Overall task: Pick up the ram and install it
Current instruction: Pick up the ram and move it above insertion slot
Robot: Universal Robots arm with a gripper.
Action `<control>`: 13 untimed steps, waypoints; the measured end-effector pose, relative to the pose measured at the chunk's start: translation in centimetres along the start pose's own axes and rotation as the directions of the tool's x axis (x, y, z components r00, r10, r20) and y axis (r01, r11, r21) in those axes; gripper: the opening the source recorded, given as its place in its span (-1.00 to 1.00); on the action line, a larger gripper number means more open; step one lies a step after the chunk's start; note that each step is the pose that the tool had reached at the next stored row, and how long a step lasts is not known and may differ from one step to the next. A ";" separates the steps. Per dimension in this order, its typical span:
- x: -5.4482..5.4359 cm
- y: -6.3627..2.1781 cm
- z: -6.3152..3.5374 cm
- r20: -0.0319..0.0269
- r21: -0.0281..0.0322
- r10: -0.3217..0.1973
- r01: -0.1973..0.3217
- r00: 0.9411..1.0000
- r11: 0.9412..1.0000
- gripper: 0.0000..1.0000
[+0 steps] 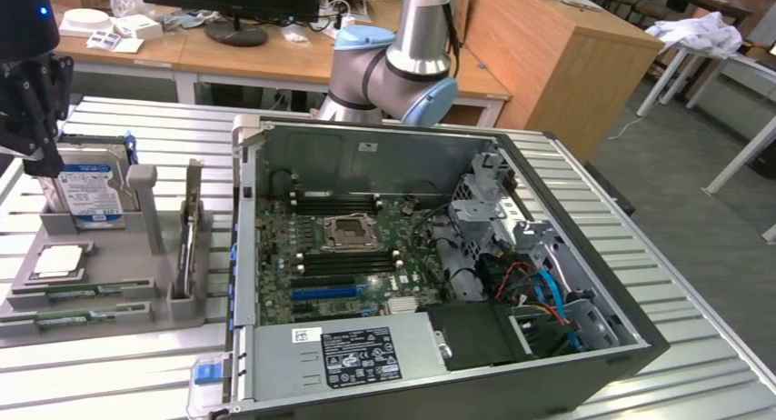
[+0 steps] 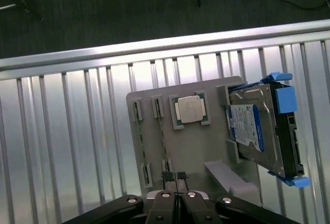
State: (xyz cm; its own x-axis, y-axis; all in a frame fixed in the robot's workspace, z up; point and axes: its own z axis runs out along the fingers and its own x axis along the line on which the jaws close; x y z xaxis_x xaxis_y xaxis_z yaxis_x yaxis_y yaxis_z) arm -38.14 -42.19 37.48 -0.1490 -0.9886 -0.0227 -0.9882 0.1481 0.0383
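The gripper (image 2: 175,176) hangs over the gray holder (image 2: 206,146), its fingers pressed together with nothing between them. The ram (image 1: 75,293) sits in a slot in the holder, beside the square chip (image 2: 190,109). The hard drive (image 2: 247,126) has a blue-white label, but I can't read its print.

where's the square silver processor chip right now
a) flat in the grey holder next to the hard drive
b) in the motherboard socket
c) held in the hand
a: the processor chip lies flat in a recess of the grey holder, beside the hard drive.
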 end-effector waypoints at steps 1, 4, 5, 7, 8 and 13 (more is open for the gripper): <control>0.0 0.00 0.01 0.000 0.000 0.000 0.000 1.000 1.000 -0.79; 0.0 0.00 0.01 -0.001 0.000 -0.018 0.018 1.000 1.000 -0.79; 0.0 0.00 0.01 -0.001 -0.001 -0.028 0.028 1.000 1.000 -0.79; 0.0 0.00 0.01 -0.001 -0.001 -0.036 0.036 0.999 0.999 -0.79; 0.0 0.00 0.01 -0.001 -0.001 -0.036 0.036 0.999 0.999 -0.79; 0.0 0.00 0.00 -0.001 -0.001 -0.036 0.036 0.999 0.999 -0.79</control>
State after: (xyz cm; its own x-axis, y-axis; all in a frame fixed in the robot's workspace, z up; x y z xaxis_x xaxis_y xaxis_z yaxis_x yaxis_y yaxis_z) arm -38.14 -42.19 37.47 -0.1132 -0.9933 -0.0227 -0.9929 0.1123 0.0383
